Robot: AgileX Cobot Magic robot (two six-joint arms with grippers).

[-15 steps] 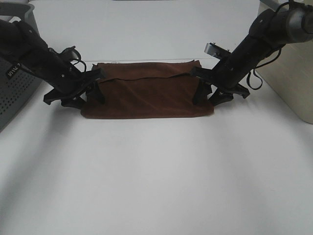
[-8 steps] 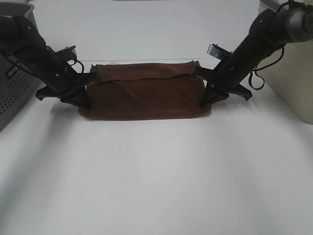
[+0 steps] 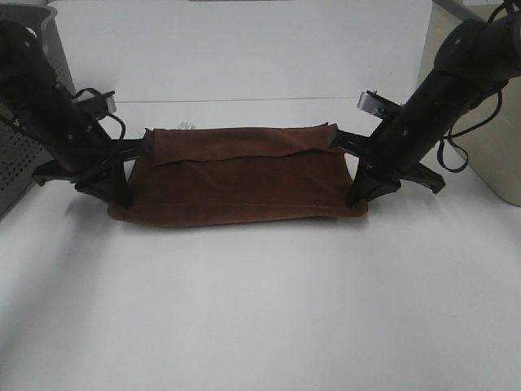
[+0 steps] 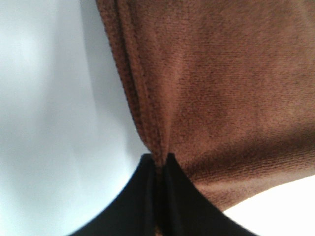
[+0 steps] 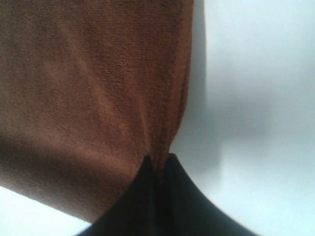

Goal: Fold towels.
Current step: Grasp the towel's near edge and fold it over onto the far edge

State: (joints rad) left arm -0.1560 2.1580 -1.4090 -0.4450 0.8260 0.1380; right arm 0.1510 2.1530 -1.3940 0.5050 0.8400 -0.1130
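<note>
The dark reddish-brown towel (image 3: 240,183) lies folded as a wide band across the white table (image 3: 260,309), with a loose upper layer along its far edge. My left gripper (image 3: 122,198) is shut on the towel's left end, and my right gripper (image 3: 356,198) is shut on its right end. In the left wrist view the black fingertips (image 4: 147,172) pinch the stitched hem of the fuzzy cloth (image 4: 221,88). The right wrist view shows the same: the gripper (image 5: 157,164) is clamped on the hem of the towel (image 5: 88,88). The cloth is stretched between the two arms.
A grey perforated basket (image 3: 20,155) stands at the left edge, close behind the left arm. A beige box (image 3: 496,151) stands at the right edge beside the right arm. White table surface stretches in front of the towel.
Both grippers have closed from open onto the towel's ends. The arms and the towel have shifted toward the near side, and the cloth is pulled wider.
</note>
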